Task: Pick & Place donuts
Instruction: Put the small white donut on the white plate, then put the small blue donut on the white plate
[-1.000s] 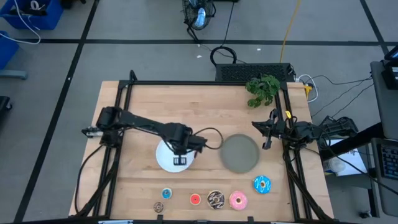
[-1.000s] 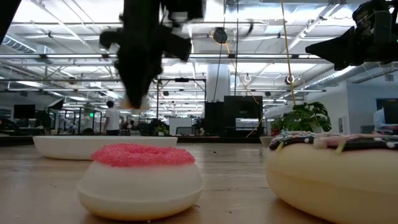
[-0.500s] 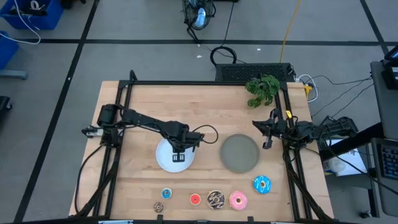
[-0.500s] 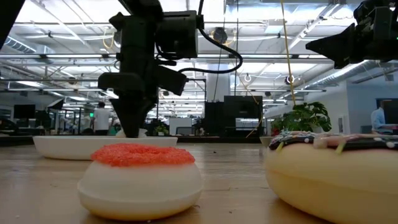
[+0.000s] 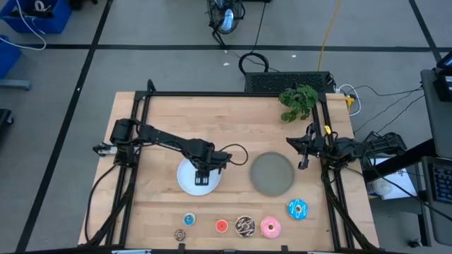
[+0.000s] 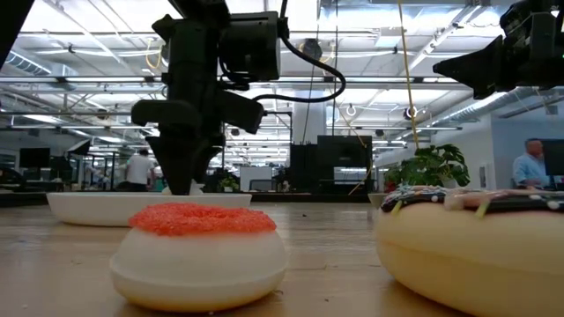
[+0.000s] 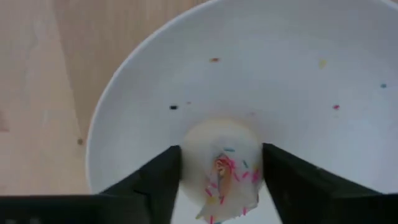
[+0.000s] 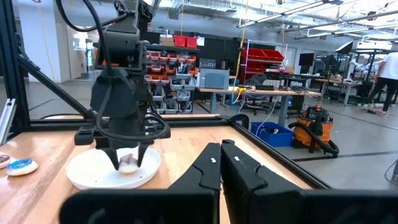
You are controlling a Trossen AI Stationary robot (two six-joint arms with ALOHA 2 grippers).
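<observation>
- Donuts: one tiny white-pink donut (image 7: 221,171) is seen between the fingers of the left gripper (image 5: 203,178), low over the white plate (image 5: 185,180); the sprinkled face shows in the left wrist view.
- Whether the donut already rests on the plate floor cannot be told; in the right wrist view it sits very near the plate surface, just under the fingertips.
- Left gripper: fingers are opening at both flanks of the tiny donut, so it is judged being released, not pinched.
- Remaining donuts are laid in a row along the near table edge: tiny blue donut (image 5: 189,219), tiny brown donut (image 5: 180,235), tiny red donut (image 5: 222,226), chocolate donut (image 5: 245,226), pink donut (image 5: 270,227), larger blue donut (image 5: 297,209).
- Grey plate (image 5: 272,173) lies just beside the white plate, with nothing seen on it.
- Right gripper (image 5: 304,149) is parked at the right table edge, well apart from the plates; its fingers are pressed together in the right wrist view.
- Step in hand, as judged: placing the first donut on the white plate.
- Next move calls for spreading the fingers further, then a straight lift clear of the rim before reaching for the row.
</observation>
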